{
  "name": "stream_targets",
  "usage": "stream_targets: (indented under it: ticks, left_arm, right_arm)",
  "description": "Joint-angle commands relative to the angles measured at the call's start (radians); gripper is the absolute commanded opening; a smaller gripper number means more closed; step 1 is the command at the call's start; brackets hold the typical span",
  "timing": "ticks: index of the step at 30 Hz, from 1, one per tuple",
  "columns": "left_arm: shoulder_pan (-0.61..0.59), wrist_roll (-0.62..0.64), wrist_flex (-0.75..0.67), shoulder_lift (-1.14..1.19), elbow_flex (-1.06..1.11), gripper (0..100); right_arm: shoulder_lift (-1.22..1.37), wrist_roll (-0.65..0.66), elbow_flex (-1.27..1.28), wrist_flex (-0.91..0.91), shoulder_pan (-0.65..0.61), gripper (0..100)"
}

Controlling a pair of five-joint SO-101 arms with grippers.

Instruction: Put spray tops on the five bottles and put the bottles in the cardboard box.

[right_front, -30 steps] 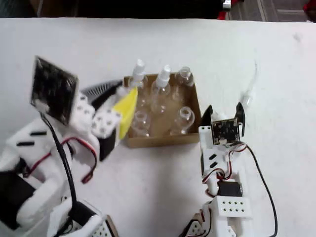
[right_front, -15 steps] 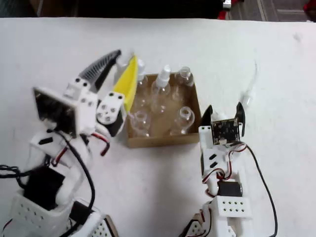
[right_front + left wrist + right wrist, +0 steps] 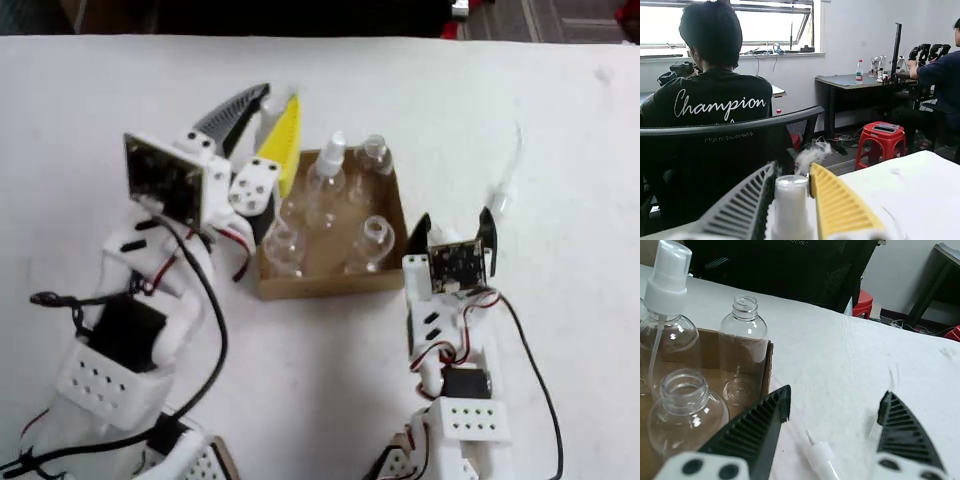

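Now the left pincer (image 3: 267,112) is pinching a white spray top (image 3: 790,197) over the far left corner of the cardboard box (image 3: 330,285). Right pincer (image 3: 453,228) rests spread on the desk (image 3: 560,120) beside the box, with a loose spray top (image 3: 820,457) just ahead of its fingers.

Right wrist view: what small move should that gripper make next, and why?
Probably lower the right gripper and close on the loose spray top: it is open, the top lies on the table just ahead, and an uncapped bottle stands in the cardboard box.
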Motion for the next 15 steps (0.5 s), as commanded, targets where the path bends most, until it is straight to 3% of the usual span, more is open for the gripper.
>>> stream_targets:
  ticks: [1, 11, 15]
  left_arm:
    - [-0.015, -0.008, -0.034, 0.005, 0.026, 2]
    - [-0.019, -0.002, -0.035, 0.007, 0.058, 2]
    - [-0.016, -0.008, -0.137, 0.007, 0.157, 2]
  right_arm:
    - [-0.007, 0.011, 0.008, -0.025, 0.008, 26.1]
    - [-0.007, 0.011, 0.008, -0.025, 0.008, 26.1]
    - [-0.007, 0.011, 0.008, -0.025, 0.008, 26.1]
